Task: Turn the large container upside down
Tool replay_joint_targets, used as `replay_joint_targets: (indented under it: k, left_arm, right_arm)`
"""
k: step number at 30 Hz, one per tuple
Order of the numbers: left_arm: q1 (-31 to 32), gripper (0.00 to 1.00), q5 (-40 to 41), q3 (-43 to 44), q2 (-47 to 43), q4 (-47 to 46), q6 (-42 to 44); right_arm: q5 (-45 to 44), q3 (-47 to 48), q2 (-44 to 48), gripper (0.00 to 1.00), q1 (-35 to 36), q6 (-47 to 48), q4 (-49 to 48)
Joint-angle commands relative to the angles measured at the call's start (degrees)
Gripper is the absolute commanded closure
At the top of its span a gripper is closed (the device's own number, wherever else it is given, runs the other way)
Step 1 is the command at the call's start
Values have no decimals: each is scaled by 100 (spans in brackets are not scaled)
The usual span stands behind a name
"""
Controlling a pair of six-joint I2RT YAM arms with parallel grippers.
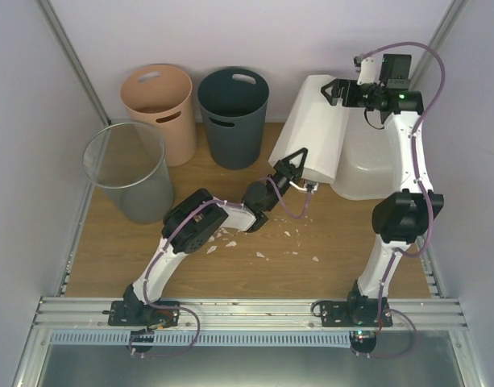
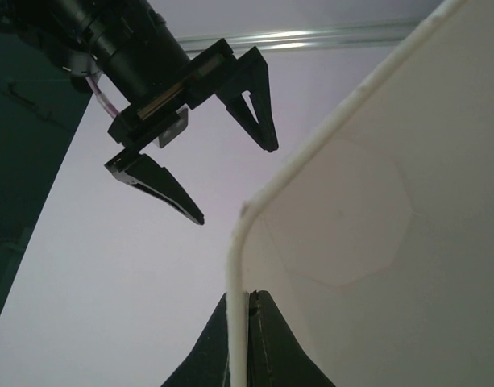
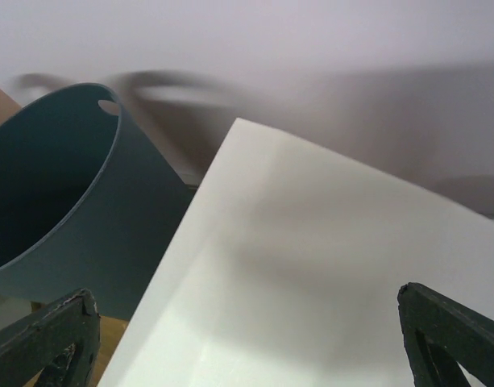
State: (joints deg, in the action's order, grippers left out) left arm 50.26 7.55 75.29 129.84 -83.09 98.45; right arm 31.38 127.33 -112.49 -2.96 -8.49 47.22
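A wide translucent-white tub sits at the back right, partly hidden by the large container, a tall white faceted bin [image 1: 315,121], and my right arm. My left gripper [image 1: 299,163] is shut on that white bin's rim [image 2: 238,266] and holds the bin tilted off the table; its octagonal bottom [image 2: 351,218] shows inside. My right gripper [image 1: 337,89] is open and empty above the bin's far end, and it also shows in the left wrist view [image 2: 230,161]. In the right wrist view the bin's white wall [image 3: 327,266] fills the space between the open fingers [image 3: 53,330].
A dark teal bin [image 1: 233,117] [image 3: 61,201], a peach bin [image 1: 160,109] and a grey wire-mesh bin [image 1: 130,169] stand at the back left. Small white scraps [image 1: 263,242] lie on the wooden table. White walls close in both sides.
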Motion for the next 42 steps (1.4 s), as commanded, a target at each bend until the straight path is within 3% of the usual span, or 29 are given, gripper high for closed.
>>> replay_joint_targets:
  k: [1,18,23,27,37,39,42]
  left_arm:
    - [-182,100,-310,703,501,-2289,-68]
    - [-226,100,-340,699,840,-2291,-9]
    - [-151,100,-288,509,779,-2291,52]
    - [-109,100,-188,411,780,-2291,76]
    - [-57,99,-59,126,681,-2291,168]
    - [-44,91,-23,49,674,-2291,174]
    - [-10,89,62,-64,636,-2291,141]
  right_arm:
    - [114,58,-109,0,-47,140,-291]
    - [578,289,-647,0,-81,-262,-1996]
    - [610,967,-1195,0,-83,-341,-2038]
    - [875,940,-1398,0,-80,-545,-2189]
    - [1397,813,-1438,2,24,-105,-1474]
    - [1398,773,-1329,2,85,183,-1192]
    - [1464,573,-1136,2,132,430,-874]
